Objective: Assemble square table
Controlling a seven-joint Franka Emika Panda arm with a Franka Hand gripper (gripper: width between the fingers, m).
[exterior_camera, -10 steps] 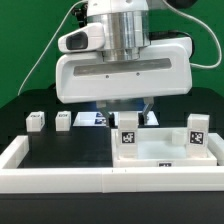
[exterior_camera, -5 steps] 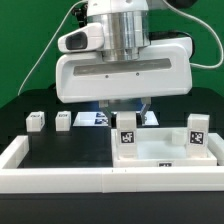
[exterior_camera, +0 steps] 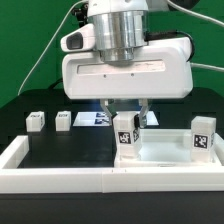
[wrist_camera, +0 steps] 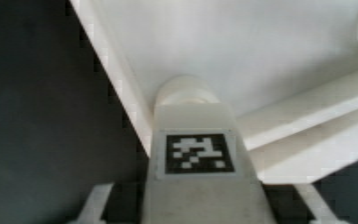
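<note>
My gripper point(exterior_camera: 128, 118) is shut on an upright white leg point(exterior_camera: 125, 136) with a black-and-white tag. The leg stands at the front left corner of the square table's white slab point(exterior_camera: 165, 152). In the wrist view the tagged leg point(wrist_camera: 197, 140) sits between my two fingers point(wrist_camera: 98, 204), with the slab point(wrist_camera: 265, 50) beyond it. A second tagged leg point(exterior_camera: 203, 136) stands on the slab's right corner. Two more white legs point(exterior_camera: 36, 120) point(exterior_camera: 63, 119) lie loose, end-on, on the black table at the exterior view's left.
A long low white border wall point(exterior_camera: 60, 180) runs along the front and up the left side. The marker board point(exterior_camera: 92, 118) lies flat behind the gripper. Green backdrop behind; a cable hangs at the exterior view's left.
The jaws have closed in onto the leg. The gripper has turned a little, and the slab with its right-hand leg has shifted a little toward the exterior view's right.
</note>
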